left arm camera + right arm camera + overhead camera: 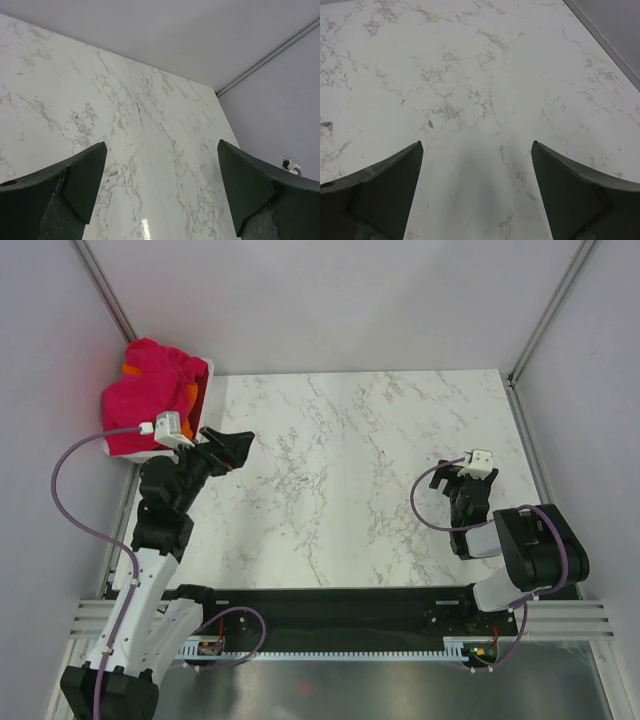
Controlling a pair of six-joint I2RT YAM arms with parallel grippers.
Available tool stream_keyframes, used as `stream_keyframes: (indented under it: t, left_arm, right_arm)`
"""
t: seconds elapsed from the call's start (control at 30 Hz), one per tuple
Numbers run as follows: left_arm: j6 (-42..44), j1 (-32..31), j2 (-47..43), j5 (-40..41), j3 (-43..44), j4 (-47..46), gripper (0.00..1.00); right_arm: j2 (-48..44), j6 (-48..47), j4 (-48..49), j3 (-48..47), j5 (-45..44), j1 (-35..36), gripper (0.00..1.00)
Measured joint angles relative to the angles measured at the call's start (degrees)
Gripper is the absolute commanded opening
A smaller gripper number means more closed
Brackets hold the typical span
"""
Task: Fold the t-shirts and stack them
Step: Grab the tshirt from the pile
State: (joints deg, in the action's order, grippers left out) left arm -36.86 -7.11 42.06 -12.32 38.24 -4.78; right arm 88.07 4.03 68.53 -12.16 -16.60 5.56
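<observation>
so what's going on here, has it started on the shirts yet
Not yet. A crimson-pink shirt, with an orange shirt showing at its edges, is heaped in the white basket at the far left corner of the table. The left arm is beside the basket, jaws open and empty. The right arm is over the table's right side, jaws open and empty too. No shirt is out on the table.

My pincer (476,149) has its two dark fingers (380,195) spread wide in the lower left and lower right of the frame, with white grey-veined tabletop (470,75) and a faint shadow (470,185) between them.
</observation>
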Motion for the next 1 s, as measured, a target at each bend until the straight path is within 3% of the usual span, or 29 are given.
stream_keyframes:
  t: [0.13,0.33,0.4,0.43,0.5,0.6,0.83,1.0]
  left_arm:
    - [-0.5,0.4,6.8,-0.7,4.3,3.0,1.00]
    - [-1.4,0.7,18.6,-14.1,8.5,0.5,1.00]
    - [0.1,0.9,25.2,-15.1,16.3,3.9,0.98]
    - [1.0,1.0,28.5,-14.5,21.2,8.0,0.89]
    - [3.5,1.3,36.1,-8.6,33.7,14.1,0.74]
    - [7.4,2.5,43.7,1.2,47.7,20.8,0.75]
    - [15.9,3.8,56.6,21.6,67.1,32.2,0.78]
    - [19.8,5.2,66.0,30.2,75.3,37.0,0.80]
  right_arm:
    - [0.0,0.0,0.0,0.0,0.0,0.0,0.98]
    - [0.0,0.0,0.0,0.0,0.0,0.0,0.98]
    - [0.0,0.0,0.0,0.0,0.0,0.0,0.98]
    - [0.0,0.0,0.0,0.0,0.0,0.0,0.98]
    - [0.0,-0.1,0.0,0.0,0.0,0.1,0.98]
    - [0.0,-0.9,0.0,0.0,0.4,0.4,0.98]
    - [0.0,-2.7,0.0,0.0,3.1,0.8,0.98]
    - [0.0,-2.9,0.0,0.0,3.4,0.8,0.98]
